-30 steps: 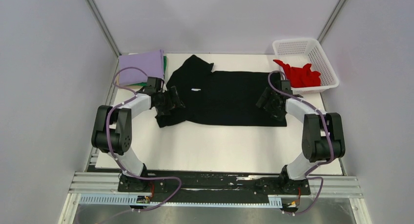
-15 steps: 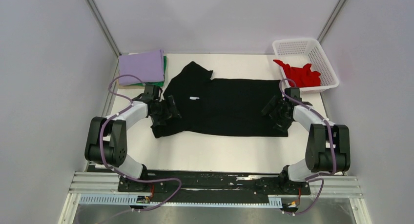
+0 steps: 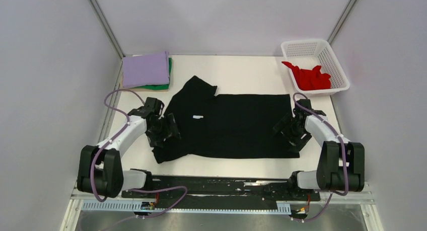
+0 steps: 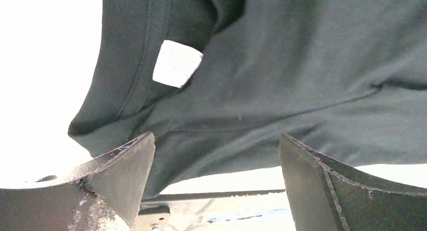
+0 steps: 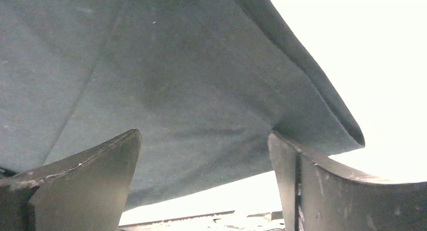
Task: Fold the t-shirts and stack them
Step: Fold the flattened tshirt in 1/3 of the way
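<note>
Black t-shirt (image 3: 236, 125) lies spread mid-frame, ready for folding; left gripper (image 3: 172, 129) and right gripper (image 3: 283, 129), both wide and empty, should pinch its ends.

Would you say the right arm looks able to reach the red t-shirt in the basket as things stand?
Probably yes: the red t-shirt lies in the open-topped basket on the right arm's side. The right claw stands open at the edge of the black t-shirt, with the cloth beneath it.
</note>
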Controlling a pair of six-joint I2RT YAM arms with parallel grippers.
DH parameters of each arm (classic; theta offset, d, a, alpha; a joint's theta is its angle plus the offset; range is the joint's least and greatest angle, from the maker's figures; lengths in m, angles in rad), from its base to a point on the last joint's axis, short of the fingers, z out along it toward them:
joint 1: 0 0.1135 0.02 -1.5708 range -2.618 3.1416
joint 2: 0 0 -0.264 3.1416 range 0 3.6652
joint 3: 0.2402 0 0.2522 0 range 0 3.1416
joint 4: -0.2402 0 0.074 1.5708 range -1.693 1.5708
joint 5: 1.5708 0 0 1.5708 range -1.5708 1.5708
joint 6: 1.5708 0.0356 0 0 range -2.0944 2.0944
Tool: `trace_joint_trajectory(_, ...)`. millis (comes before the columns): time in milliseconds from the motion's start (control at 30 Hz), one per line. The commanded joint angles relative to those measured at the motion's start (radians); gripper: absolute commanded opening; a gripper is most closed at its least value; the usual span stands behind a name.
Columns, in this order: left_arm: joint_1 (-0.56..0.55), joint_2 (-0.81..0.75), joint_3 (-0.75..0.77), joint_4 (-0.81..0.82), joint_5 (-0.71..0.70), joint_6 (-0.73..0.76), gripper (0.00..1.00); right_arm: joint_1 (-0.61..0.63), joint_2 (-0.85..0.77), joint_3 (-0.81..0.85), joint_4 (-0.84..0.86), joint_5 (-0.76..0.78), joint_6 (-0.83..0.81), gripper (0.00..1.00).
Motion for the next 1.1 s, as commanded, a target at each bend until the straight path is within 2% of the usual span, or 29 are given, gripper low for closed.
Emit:
trace_joint_trajectory(0,-0.033,-0.112,0.081,-0.074,-0.001,-0.005,1.0,0.022,-0.13,0.041,-0.008,0.027,-0.046,1.0)
trace_joint_trajectory(133,-0.093,-0.187,0.032,-0.055,0.131,-0.045,1.0,0.112,-0.216,0.059,0.062,-0.043,-0.085,1.0)
trace_joint_trajectory(233,-0.137,-0.233,-0.047,-0.042,0.146,-0.088,1.0,0.166,-0.222,0.02,0.122,-0.088,-0.069,1.0)
trace_joint_trajectory(367,-0.14,-0.272,-0.165,0.005,0.088,-0.154,1.0,0.201,-0.19,-0.062,0.228,-0.124,-0.024,1.0)
trace_joint_trajectory(500,-0.11,-0.273,-0.23,0.083,-0.046,-0.204,1.0,0.201,-0.136,-0.096,0.233,-0.022,-0.016,1.0)
trace_joint_trajectory(633,-0.066,-0.279,-0.216,0.064,-0.099,-0.241,1.0,0.162,-0.094,-0.116,0.191,0.06,-0.002,1.0)
trace_joint_trajectory(900,0.01,-0.265,-0.231,0.01,-0.123,-0.199,1.0,0.015,-0.072,-0.183,0.179,0.018,-0.008,1.0)
trace_joint_trajectory(1067,0.026,-0.256,-0.21,-0.037,-0.093,-0.181,1.0,-0.002,-0.119,-0.185,0.174,-0.046,-0.025,1.0)
